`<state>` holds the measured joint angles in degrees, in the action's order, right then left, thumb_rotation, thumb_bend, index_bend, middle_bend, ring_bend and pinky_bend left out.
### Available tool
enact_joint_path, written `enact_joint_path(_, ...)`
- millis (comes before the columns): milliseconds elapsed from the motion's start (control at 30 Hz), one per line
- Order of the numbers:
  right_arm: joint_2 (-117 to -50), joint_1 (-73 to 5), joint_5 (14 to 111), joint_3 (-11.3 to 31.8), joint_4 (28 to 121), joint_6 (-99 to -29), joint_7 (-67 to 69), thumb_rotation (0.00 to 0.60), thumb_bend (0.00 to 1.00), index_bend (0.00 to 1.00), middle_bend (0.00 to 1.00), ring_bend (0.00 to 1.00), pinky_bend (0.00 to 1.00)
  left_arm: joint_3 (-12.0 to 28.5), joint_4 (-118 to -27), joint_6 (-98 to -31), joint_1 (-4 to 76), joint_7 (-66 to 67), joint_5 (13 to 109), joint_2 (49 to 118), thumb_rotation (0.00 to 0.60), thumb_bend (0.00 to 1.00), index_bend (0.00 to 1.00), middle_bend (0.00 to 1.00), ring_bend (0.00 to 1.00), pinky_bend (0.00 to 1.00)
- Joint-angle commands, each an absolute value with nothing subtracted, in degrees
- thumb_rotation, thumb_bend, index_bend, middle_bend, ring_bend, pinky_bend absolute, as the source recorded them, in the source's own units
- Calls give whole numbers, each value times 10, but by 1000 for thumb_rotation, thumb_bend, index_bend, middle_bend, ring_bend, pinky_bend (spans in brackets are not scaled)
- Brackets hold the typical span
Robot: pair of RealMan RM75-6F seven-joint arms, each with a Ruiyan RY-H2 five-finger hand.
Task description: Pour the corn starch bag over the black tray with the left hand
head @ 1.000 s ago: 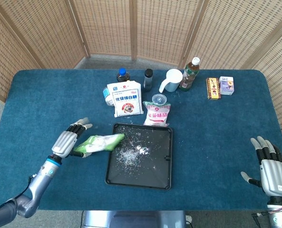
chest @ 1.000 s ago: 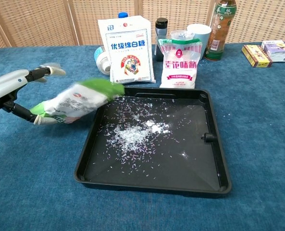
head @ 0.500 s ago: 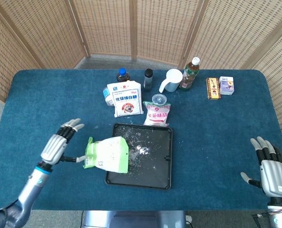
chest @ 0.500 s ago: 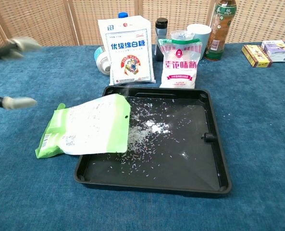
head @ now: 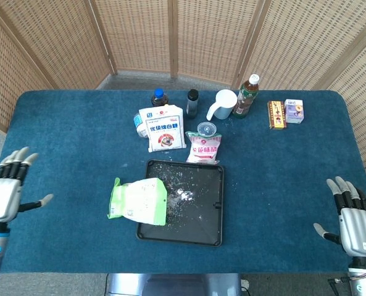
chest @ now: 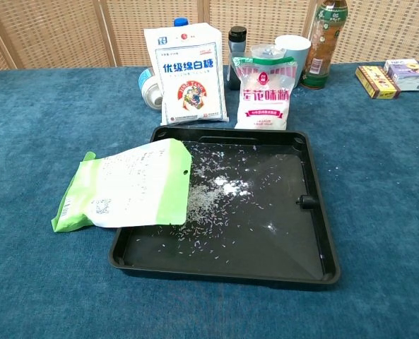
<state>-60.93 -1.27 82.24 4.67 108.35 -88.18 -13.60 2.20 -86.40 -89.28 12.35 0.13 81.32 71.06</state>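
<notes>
A robot's left hand hangs over the near-left edge of the blue table, fingers spread and holding nothing, well apart from its work; the right hand sits at the near-right corner, likewise spread and empty. Neither hand shows in the chest view.

Between them, the corn starch bag lies flat on its side, its green bottom end on the cloth and its mouth end reaching over the left rim into the black tray. White grains are scattered across the tray floor, thickest near the middle, so the pouring looks largely done.

The bag's perch is the likely trouble: draped over the rim with its mouth inside the tray, it could slide or sag and let more powder out, and any nudge from a returning hand could send grains onto the cloth.

Behind the tray stand a white sugar bag and a smaller pink-lettered packet, then a blue-capped bottle, a slim dark shaker, a white cup, a green-labelled bottle and two small boxes at far right.

Whether the bag's mouth is open cannot be made out, nor how much remains inside. A round container behind the sugar bag is mostly hidden.
</notes>
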Motion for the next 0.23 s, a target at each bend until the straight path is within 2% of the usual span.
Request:
enact_joint_path(33,-618,-11,826,52,1076,-895,-153,600,43,40,41,34,52,21,-883,-910,95,10,795,694,508,4,74,0,0,39)
enact_joint_path(233,-634,-6,835,57,1068,-919,-176,600,42,40,42,17,43,20,-887,-911,71,-5,784,683,508,6,73,0,0,38)
